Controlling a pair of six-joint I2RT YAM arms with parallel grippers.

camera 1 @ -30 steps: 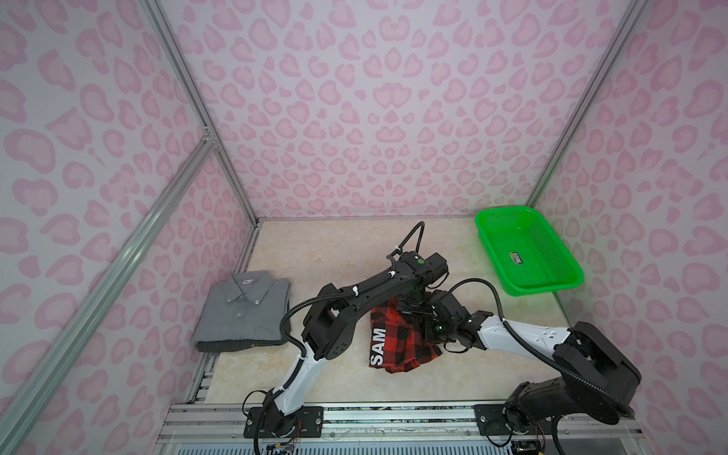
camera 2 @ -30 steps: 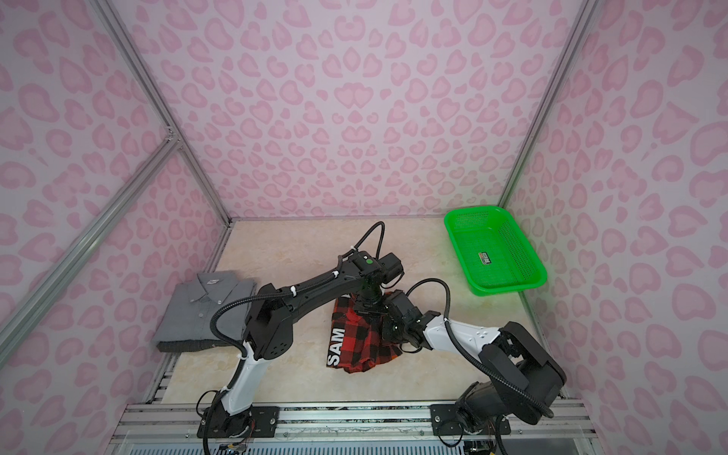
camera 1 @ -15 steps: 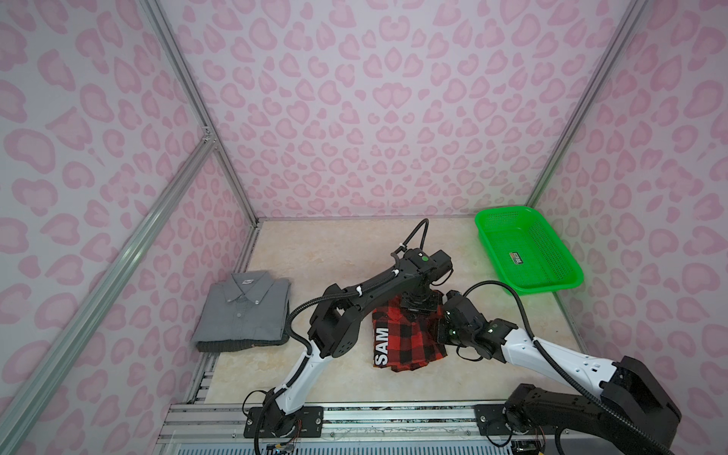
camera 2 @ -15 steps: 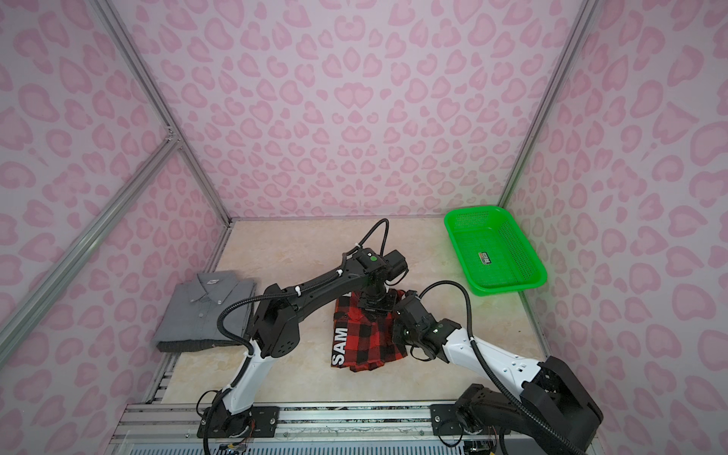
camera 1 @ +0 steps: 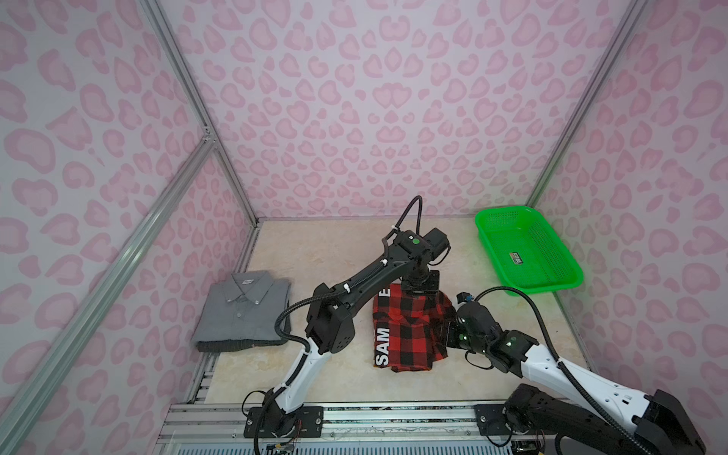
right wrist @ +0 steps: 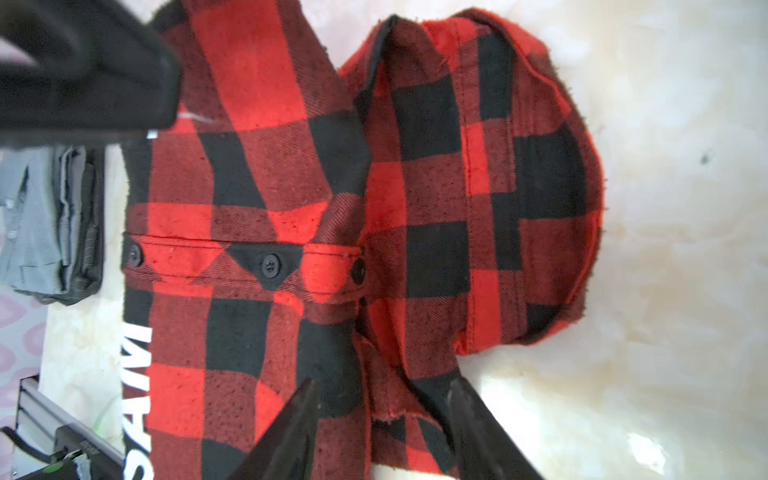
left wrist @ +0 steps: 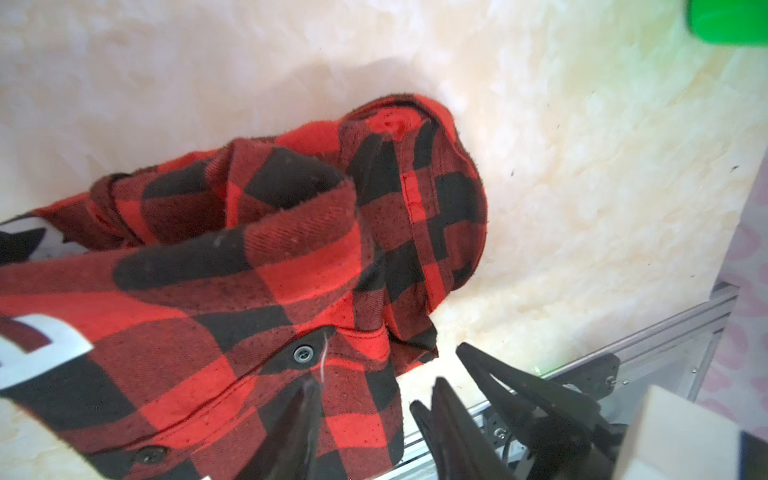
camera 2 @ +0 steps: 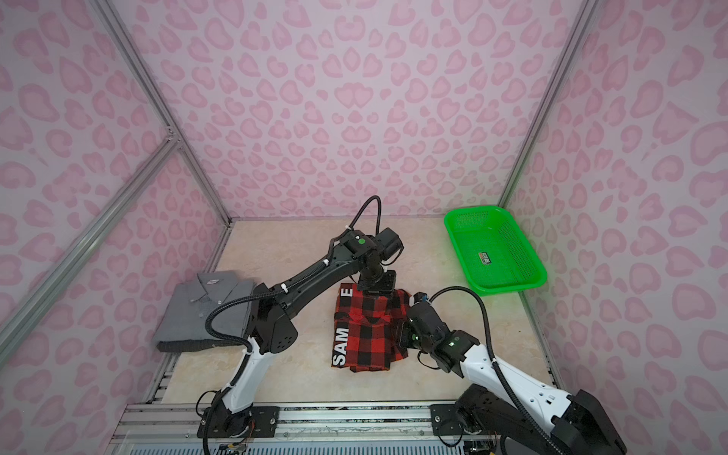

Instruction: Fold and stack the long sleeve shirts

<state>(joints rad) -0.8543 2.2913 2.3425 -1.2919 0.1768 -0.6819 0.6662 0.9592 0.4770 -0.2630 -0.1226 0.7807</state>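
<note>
The red-and-black checked shirt (camera 1: 409, 327) (camera 2: 368, 327) lies folded in the middle of the table, with white letters along its left edge. My left gripper (camera 1: 420, 291) (camera 2: 376, 291) hangs over its far edge, jaws open above the cloth (left wrist: 249, 270); in the left wrist view the gripper (left wrist: 374, 395) holds nothing. My right gripper (camera 1: 443, 335) (camera 2: 398, 335) is at the shirt's right side, open (right wrist: 382, 390), its fingers astride a loose fold of cloth (right wrist: 332, 208). The grey shirt (camera 1: 246, 307) (camera 2: 208, 311) lies folded at the table's left edge.
A green perforated basket (camera 1: 539, 287) (camera 2: 512, 285) stands at the back right, with only a small label inside. Pink patterned walls enclose the table on three sides. An aluminium rail (camera 1: 354, 417) runs along the front edge.
My left gripper has opened and let go of the checked shirt's far edge. My right gripper has opened wider, and its arm has drawn back to the right and risen.
</note>
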